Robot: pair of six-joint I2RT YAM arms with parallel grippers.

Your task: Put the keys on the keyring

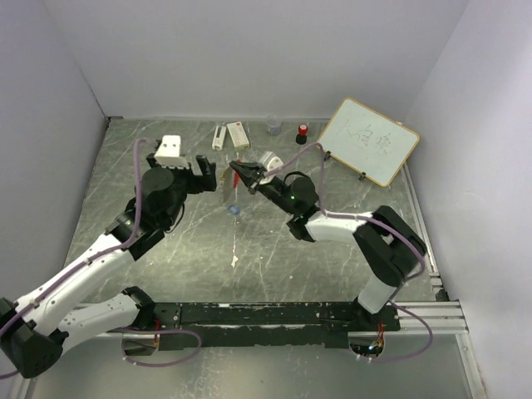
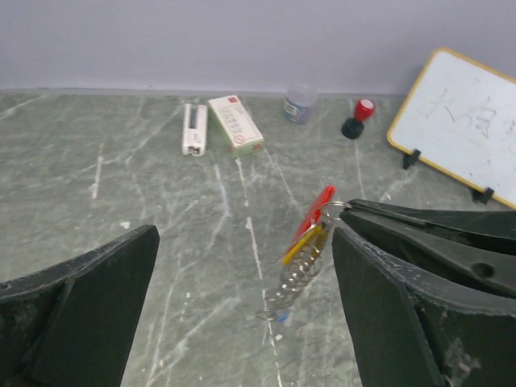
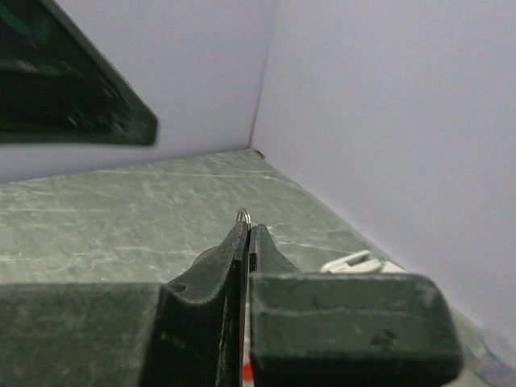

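The keyring (image 2: pixel 297 274) is hanging from the right gripper (image 3: pixel 246 234). Its fingers are pressing tight on the top of the wire loop, and in the right wrist view only a small arc of wire is poking out above the tips. The red tag (image 2: pixel 316 211) is slanting down just under the grasp. A yellow key (image 2: pixel 303 243) is lying against the tag. The blue tab (image 2: pixel 280 317) is dangling at the low end; I cannot tell whether it is touching the table (image 2: pixel 121 177).

The left gripper (image 2: pixel 243 234) is facing the ring with its fingers spread wide and is gripping nothing. The ring is hanging ahead of those fingers and apart from them, nearer the one on the right arm's side.

Along the back wall, a white case (image 2: pixel 193 127) and a box (image 2: pixel 235 123) are lying side by side. A small clear bottle (image 2: pixel 299 102) is standing beyond them, and a stamp (image 2: pixel 358 118) is standing between the bottle and the whiteboard (image 2: pixel 459 121), which is leaning on its clips. A white block (image 1: pixel 169 149) is sitting near the left arm's wrist.
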